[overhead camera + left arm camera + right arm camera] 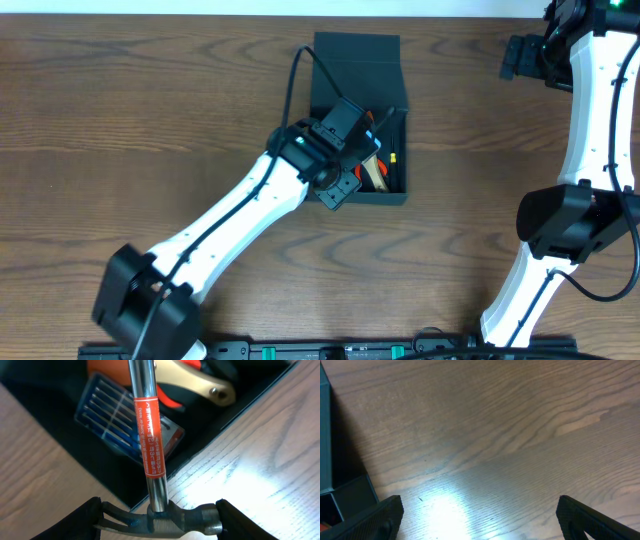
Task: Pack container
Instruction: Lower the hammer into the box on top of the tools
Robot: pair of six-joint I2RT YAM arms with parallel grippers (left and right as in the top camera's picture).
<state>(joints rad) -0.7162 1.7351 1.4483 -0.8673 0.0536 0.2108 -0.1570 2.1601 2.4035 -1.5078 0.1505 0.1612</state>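
The container [390, 192] is a dark box on the table with its flap lid [356, 62] open at the back. My left gripper [347, 168] hangs over the box's front left corner. In the left wrist view this gripper [159, 521] is shut on the steel head of a hammer [165, 519], whose chrome shaft with a red label [149, 435] reaches into the box. A blue screwdriver case [117, 420] and pliers [200, 382] lie inside. My right gripper [522, 57] is open over bare wood [480, 515], right of the container's wall [325, 435].
The wooden table [150, 110] extends left and right of the box. My right arm [590, 130] stands along the right edge. The left arm [230, 220] crosses the front middle diagonally.
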